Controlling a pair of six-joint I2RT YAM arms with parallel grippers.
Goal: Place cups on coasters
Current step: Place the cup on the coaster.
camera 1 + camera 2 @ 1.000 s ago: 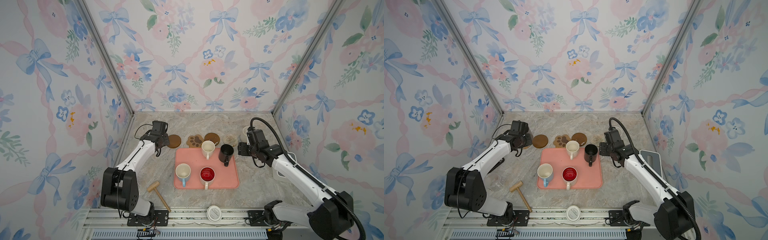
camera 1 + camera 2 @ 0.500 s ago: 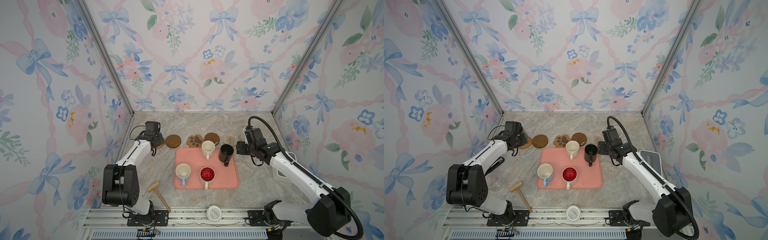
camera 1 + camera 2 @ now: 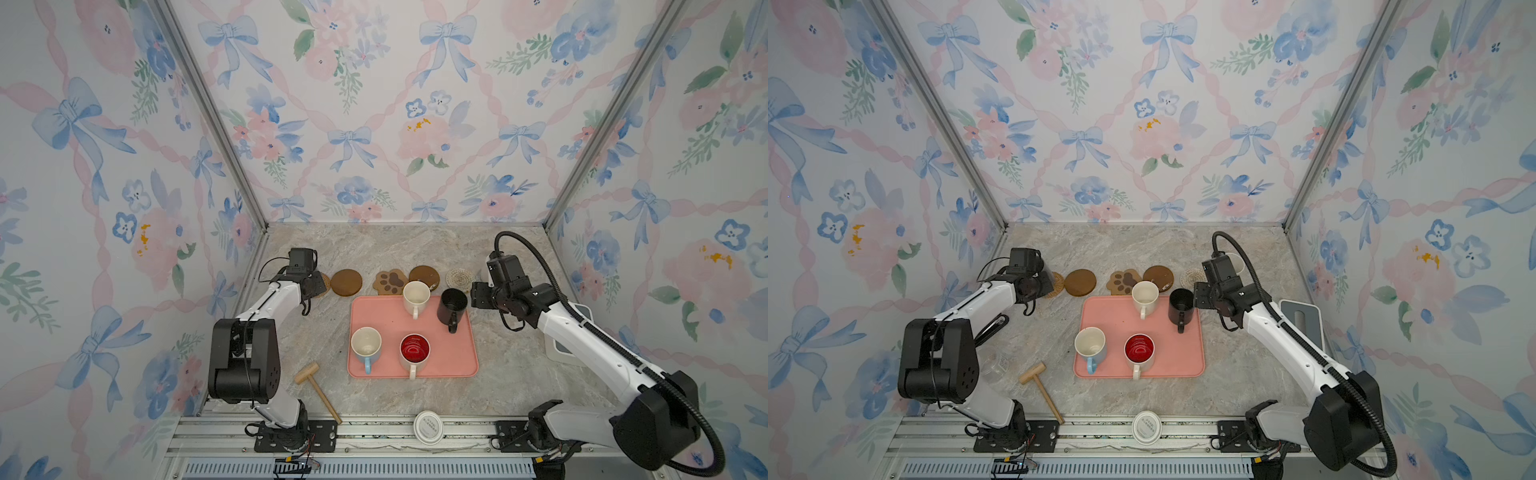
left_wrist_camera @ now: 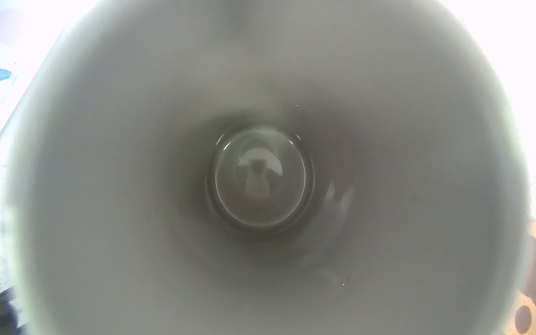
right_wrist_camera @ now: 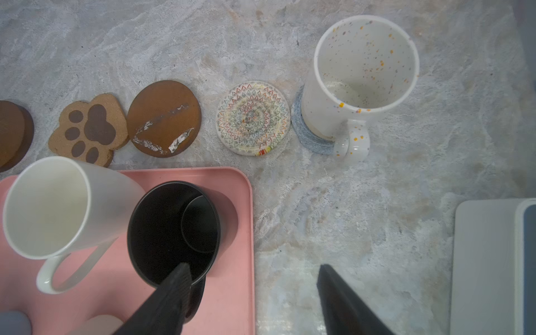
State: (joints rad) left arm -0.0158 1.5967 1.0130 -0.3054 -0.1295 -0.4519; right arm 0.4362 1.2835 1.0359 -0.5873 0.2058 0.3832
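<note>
Marble tabletop (image 3: 374, 249), far left: my left gripper (image 3: 311, 286), fingers narrow, apparently pinching the grey mug (image 4: 261, 174), sits over the rattan coaster (image 3: 325, 284). My right gripper (image 5: 253, 266) gapes wide at the black mug (image 5: 162, 226). Risk: an off-centre release leaves the mug tilted on the coaster's edge.
</note>
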